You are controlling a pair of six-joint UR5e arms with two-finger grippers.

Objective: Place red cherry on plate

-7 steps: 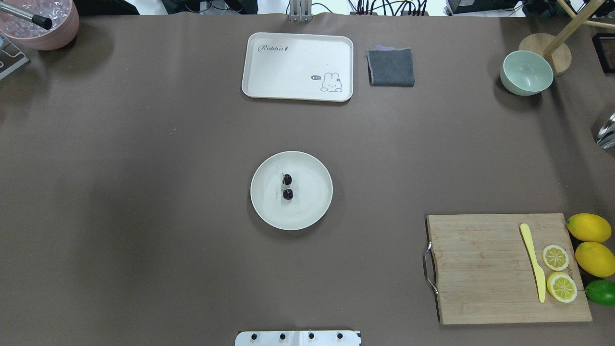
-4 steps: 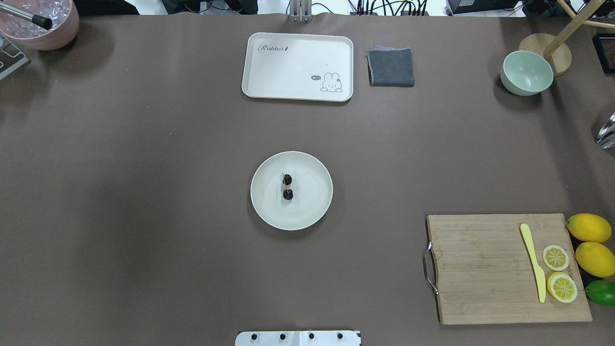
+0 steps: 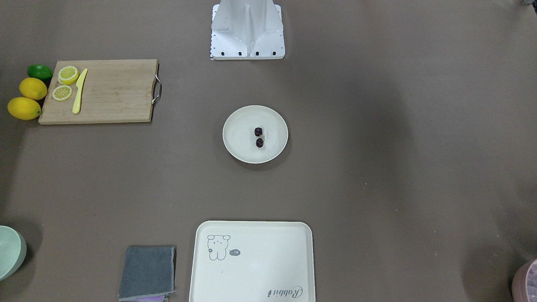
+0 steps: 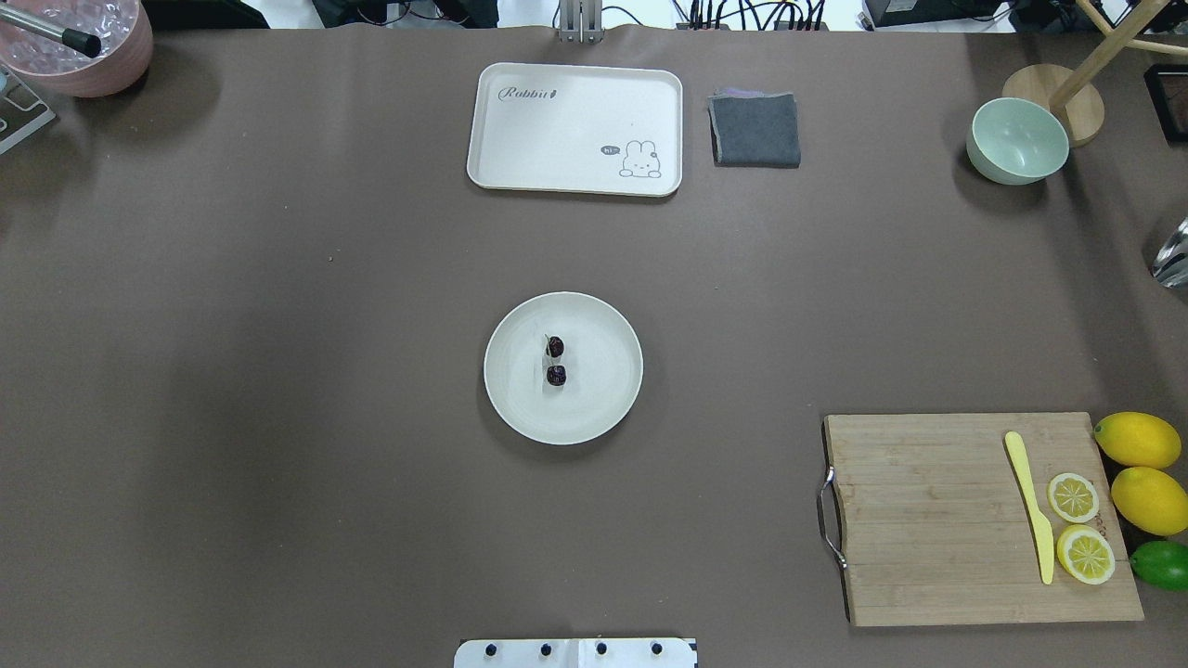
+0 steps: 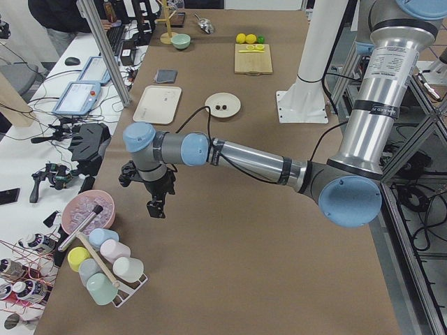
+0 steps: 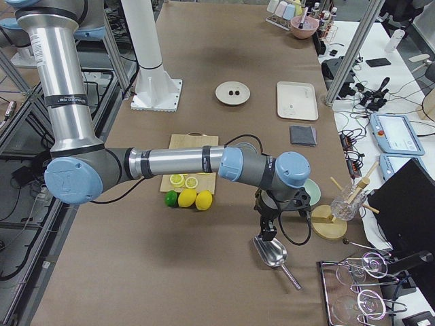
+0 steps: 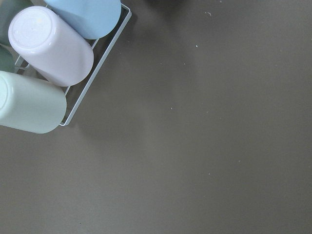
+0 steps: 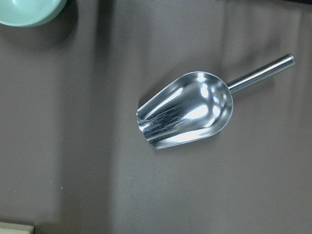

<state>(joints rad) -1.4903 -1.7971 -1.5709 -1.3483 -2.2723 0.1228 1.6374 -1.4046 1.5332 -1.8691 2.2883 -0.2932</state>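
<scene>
The red cherry (image 4: 556, 375), two dark maroon balls with a pale stem, lies near the middle of the round cream plate (image 4: 603, 408), also seen from across the table as the cherry (image 3: 259, 143) on the plate (image 3: 239, 142). No gripper is near it. My left gripper (image 5: 155, 208) hangs over the table's left end beside a cup rack. Far off at the right end, my right gripper (image 6: 266, 234) hovers above a metal scoop (image 8: 185, 109). Both grippers show only in the side views, so I cannot tell whether they are open or shut.
A rabbit tray (image 4: 575, 128), a grey cloth (image 4: 755, 130) and a pale green bowl (image 4: 1018, 141) line the far side. A cutting board (image 4: 974, 520) with lemon slices and a yellow knife sits at the near right. Cups in a rack (image 7: 44, 63) and a pink bowl (image 4: 83, 46) stand at the left end.
</scene>
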